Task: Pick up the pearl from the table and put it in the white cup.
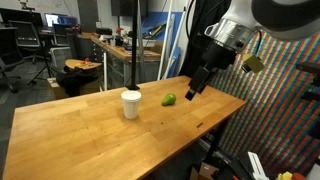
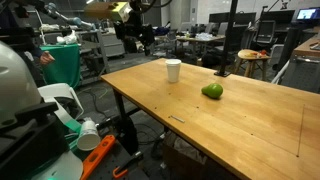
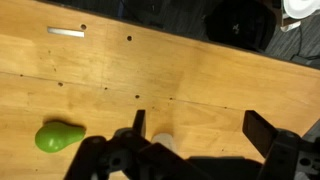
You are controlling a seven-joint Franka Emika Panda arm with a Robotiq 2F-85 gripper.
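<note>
wooden table (image 1: 90, 135) holds 2 things. gripper (image 1: 193, 90) hangs above it nr an edge; only wrist view shows jaws spread wide, empty. white cup (image 1: 131, 104) upright nr a table edge, inside not visible in either ext view. pear (image 1: 169, 99) lies on the wood beside cup, apart, outside it

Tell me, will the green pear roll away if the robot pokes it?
Probably a little. The pear is rounded and lies on its side on the smooth table, so a poke may roll it, likely in a curve since one end is narrower. It is smaller than the cup, so probably light.
</note>
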